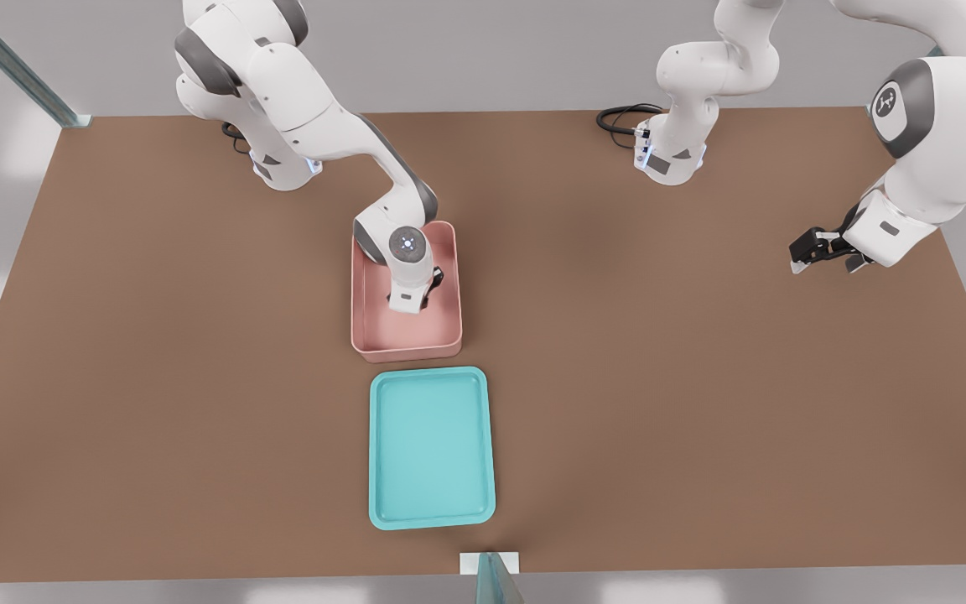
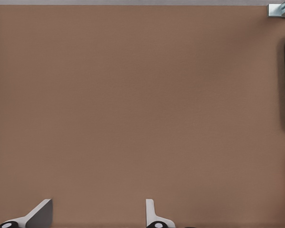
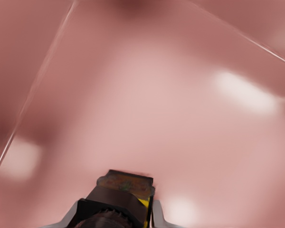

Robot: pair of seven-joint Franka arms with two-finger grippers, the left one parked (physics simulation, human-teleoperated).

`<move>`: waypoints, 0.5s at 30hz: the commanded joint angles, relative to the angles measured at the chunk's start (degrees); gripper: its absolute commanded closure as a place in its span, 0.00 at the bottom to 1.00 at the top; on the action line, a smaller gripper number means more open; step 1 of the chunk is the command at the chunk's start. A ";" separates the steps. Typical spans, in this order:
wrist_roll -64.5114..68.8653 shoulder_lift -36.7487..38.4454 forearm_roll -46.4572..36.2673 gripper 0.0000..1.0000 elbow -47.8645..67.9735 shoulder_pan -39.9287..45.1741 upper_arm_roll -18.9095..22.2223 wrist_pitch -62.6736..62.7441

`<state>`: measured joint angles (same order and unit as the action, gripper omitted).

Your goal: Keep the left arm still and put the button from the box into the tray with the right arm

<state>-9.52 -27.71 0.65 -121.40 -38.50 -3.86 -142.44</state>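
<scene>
The bench (image 1: 198, 377) is presenting a plain brown matte surface, spanning nearly the whole front view. Two containers are resting directly on it near the middle. The box (image 1: 406, 342), pale pink with tall walls, is sitting farther from the camera. The tray (image 1: 431, 522), shallow and turquoise, is lying just beside the box on its camera side, apart by a narrow strip of bench, long sides roughly in line. The right arm's gripper (image 1: 412, 307) is reaching down inside the box. The arm bases are standing along the far edge, black cables trailing beside them.
</scene>
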 commanded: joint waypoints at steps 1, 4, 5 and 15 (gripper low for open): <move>-0.33 0.11 -0.04 0.40 0.02 0.00 0.00 -0.20; -0.41 0.11 -0.13 0.47 0.02 0.00 0.00 -0.20; -0.41 0.28 -0.13 0.48 0.02 0.00 0.00 -0.20; 14.61 6.71 -0.21 0.47 19.43 3.69 0.87 19.47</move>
<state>-6.19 -20.64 0.26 -104.89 -35.02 -3.36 -133.84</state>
